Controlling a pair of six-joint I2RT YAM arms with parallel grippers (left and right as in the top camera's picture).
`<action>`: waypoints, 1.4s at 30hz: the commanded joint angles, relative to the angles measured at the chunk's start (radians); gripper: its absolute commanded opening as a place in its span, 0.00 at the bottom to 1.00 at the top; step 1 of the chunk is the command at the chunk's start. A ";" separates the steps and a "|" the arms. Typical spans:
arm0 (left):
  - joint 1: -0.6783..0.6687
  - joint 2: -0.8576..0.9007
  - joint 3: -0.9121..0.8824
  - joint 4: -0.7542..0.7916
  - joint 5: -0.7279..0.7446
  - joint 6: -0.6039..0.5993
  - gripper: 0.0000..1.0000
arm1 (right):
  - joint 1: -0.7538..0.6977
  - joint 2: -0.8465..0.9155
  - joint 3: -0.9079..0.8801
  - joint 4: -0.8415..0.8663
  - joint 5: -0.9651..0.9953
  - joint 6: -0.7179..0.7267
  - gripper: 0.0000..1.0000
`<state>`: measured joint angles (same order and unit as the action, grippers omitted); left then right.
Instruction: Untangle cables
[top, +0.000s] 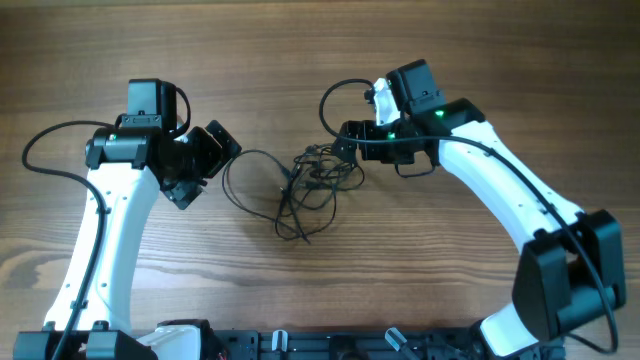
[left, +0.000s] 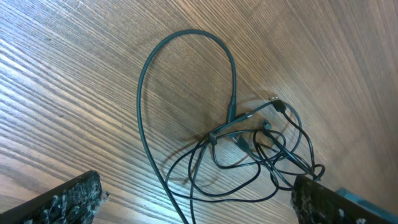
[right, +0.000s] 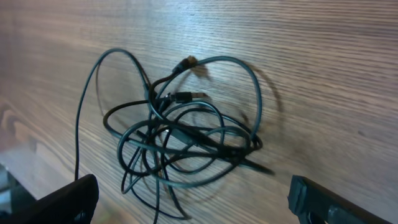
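Note:
The cables (top: 300, 185) lie tangled on the wooden table between my two arms, thin black cords with a big loop to the left and a knot to the right. In the left wrist view the cables (left: 242, 140) lie ahead of my left gripper (left: 196, 205), which is open and holds nothing. In the right wrist view the cables (right: 180, 137) lie just beyond my right gripper (right: 193, 202), which is open and holds nothing. Small plug ends (right: 186, 61) show at the knot's top. In the overhead view my left gripper (top: 205, 160) and right gripper (top: 350, 145) flank the bundle.
Thicker black arm cables loop by the left arm (top: 40, 150) and above the right arm (top: 335, 100). The arm bases (top: 300, 345) stand at the table's front edge. The wooden table (top: 300, 60) extends behind the bundle.

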<state>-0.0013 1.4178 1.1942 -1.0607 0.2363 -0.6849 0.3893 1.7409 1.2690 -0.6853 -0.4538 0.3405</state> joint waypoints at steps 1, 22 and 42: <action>0.003 0.006 0.003 0.000 0.005 0.030 1.00 | 0.001 0.070 -0.002 0.025 -0.120 -0.091 1.00; 0.003 0.006 0.003 0.026 0.229 0.147 1.00 | 0.000 0.075 0.029 0.080 -0.311 -0.052 0.04; -0.216 0.006 0.003 0.206 0.569 0.285 0.38 | 0.000 -0.349 0.030 0.124 -0.394 0.050 0.04</action>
<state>-0.1757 1.4178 1.1942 -0.8783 0.7864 -0.4236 0.3893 1.3956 1.2854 -0.5686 -0.8001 0.3637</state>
